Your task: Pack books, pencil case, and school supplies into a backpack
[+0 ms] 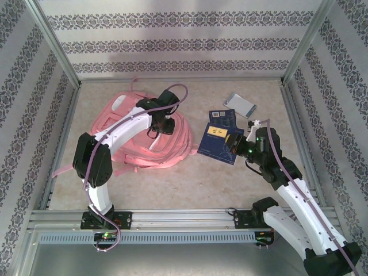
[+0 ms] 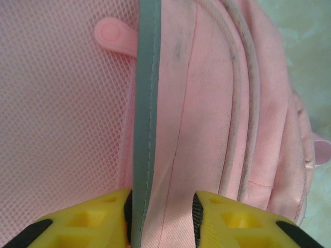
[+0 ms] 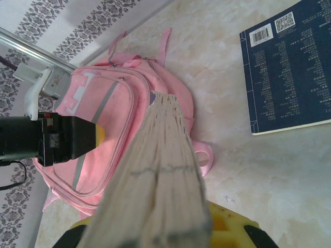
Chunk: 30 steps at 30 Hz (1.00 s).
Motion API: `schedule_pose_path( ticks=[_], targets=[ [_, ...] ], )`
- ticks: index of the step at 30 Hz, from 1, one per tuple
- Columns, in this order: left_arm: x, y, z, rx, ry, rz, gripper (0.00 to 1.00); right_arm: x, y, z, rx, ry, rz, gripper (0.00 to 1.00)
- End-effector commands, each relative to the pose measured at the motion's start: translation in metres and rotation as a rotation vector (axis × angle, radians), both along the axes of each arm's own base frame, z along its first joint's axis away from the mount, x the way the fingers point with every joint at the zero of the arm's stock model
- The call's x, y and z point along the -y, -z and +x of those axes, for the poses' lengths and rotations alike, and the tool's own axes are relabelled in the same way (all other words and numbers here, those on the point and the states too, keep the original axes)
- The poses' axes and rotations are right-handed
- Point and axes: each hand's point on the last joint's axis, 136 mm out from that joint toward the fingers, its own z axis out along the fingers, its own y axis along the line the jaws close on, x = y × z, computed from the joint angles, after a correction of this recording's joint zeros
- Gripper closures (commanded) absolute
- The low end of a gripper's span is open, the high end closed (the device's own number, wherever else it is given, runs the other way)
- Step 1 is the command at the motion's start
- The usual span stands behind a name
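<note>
The pink backpack (image 1: 138,141) lies flat at the left middle of the table. My left gripper (image 1: 163,124) is pressed down on its top, and the yellow fingers (image 2: 103,219) are closing over pink fabric and a grey strip (image 2: 146,103). My right gripper (image 1: 237,147) is shut on a dark navy book (image 1: 217,144) with a pale label, held at its right edge. The book's page edges (image 3: 155,186) run out from between the jaws toward the backpack (image 3: 129,103). A second navy book (image 1: 223,117) lies flat on the table. A grey-white notebook (image 1: 240,104) lies behind it.
Pink straps (image 1: 63,170) trail off the backpack toward the left rail. The flat navy book (image 3: 289,67) lies just behind the held one. Patterned walls and metal rails close in the table on three sides. Bare tabletop (image 1: 190,184) stretches between the arms.
</note>
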Motion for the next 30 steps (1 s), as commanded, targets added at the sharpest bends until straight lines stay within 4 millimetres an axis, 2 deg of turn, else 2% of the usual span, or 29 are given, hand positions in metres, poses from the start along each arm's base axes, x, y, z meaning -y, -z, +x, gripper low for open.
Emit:
schedule_pose_path(
  ticks=[1, 5, 7, 9, 11, 14, 16, 23, 30],
  targets=[
    [-0.003, 0.014, -0.004, -0.043, 0.005, 0.008, 0.64, -0.003, -0.013, 0.005, 0.055, -0.014, 0.029, 1.00],
    [-0.002, 0.025, -0.004, -0.069, -0.001, -0.010, 0.69, -0.003, -0.011, 0.005, 0.052, -0.015, 0.030, 1.00],
    [0.000, 0.028, -0.004, -0.078, 0.002, -0.021, 0.81, -0.003, -0.010, 0.005, 0.049, -0.013, 0.030, 1.00],
    [0.000, 0.028, -0.003, -0.079, 0.009, -0.020, 1.00, -0.002, -0.009, 0.005, 0.046, -0.011, 0.031, 1.00],
    [0.001, 0.019, -0.001, -0.068, 0.022, -0.024, 1.00, -0.001, -0.008, 0.005, 0.045, -0.008, 0.031, 1.00],
    [0.003, -0.013, 0.000, -0.017, 0.052, -0.051, 1.00, 0.000, -0.012, 0.004, 0.053, -0.005, 0.027, 1.00],
    [0.005, -0.043, 0.000, 0.034, 0.072, -0.082, 1.00, 0.001, -0.013, 0.004, 0.058, -0.004, 0.020, 1.00],
    [0.010, -0.129, -0.023, 0.139, 0.192, -0.187, 1.00, -0.001, -0.015, 0.008, 0.054, -0.008, 0.039, 1.00],
    [-0.009, -0.215, -0.049, 0.357, 0.264, -0.260, 1.00, -0.014, -0.031, 0.008, 0.097, -0.064, 0.119, 1.00]
  ],
)
